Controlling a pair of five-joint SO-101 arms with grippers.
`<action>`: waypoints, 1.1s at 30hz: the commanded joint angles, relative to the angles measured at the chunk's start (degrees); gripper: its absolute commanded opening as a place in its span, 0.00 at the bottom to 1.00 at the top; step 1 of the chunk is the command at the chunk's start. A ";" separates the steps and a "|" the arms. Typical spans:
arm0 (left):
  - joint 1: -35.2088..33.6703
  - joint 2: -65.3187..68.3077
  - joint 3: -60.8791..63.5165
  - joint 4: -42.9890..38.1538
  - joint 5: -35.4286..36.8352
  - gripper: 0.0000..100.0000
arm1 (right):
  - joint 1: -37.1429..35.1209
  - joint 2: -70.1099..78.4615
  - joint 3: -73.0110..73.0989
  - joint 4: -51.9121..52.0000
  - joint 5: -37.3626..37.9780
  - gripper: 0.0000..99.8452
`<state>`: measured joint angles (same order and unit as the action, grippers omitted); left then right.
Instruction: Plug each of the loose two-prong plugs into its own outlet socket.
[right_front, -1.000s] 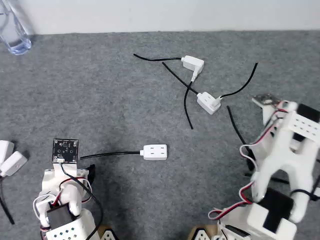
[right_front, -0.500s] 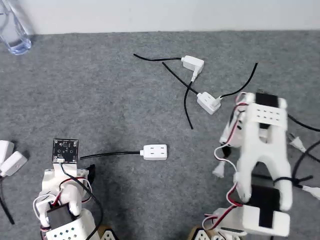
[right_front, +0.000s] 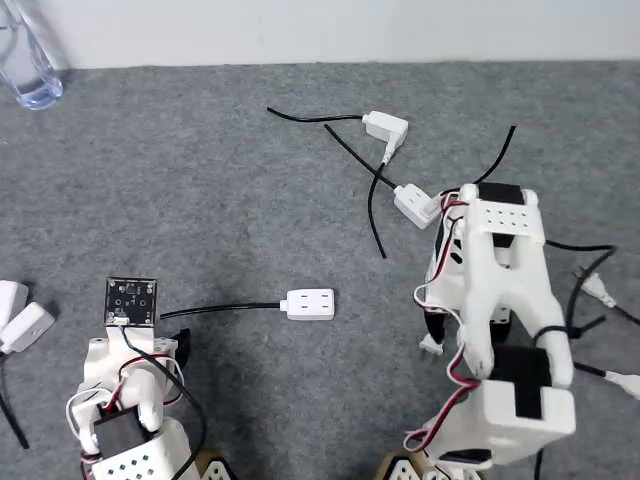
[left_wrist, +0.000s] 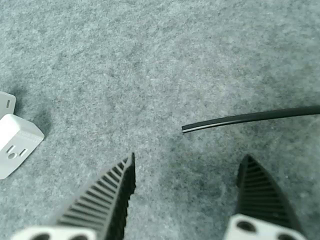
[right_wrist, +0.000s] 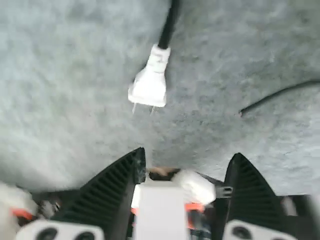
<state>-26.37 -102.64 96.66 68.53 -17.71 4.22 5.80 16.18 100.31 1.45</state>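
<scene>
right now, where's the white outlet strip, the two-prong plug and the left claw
white outlet strip (right_front: 310, 303), high view, its top face
two-prong plug (right_wrist: 149, 86), right wrist view, its white body
left claw (left_wrist: 189, 159), left wrist view, midway between fingertips

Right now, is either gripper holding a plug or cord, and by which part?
Nothing is held. The left gripper is open, with a loose cord end lying ahead of it. The right gripper is open, with a two-prong plug lying free beyond its tips.
</scene>
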 joint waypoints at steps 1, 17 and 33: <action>0.35 -0.35 -0.31 -0.18 0.62 0.31 | 2.59 1.19 -2.20 2.68 13.19 0.25; 0.35 -0.35 -0.31 -0.18 0.62 0.31 | 9.63 2.07 -16.26 2.33 42.90 0.25; 0.09 -0.35 -0.31 -0.53 0.62 0.31 | 5.41 -2.33 -12.48 2.42 104.62 0.25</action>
<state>-26.37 -102.64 96.66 68.53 -17.71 11.96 6.07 2.99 100.31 99.47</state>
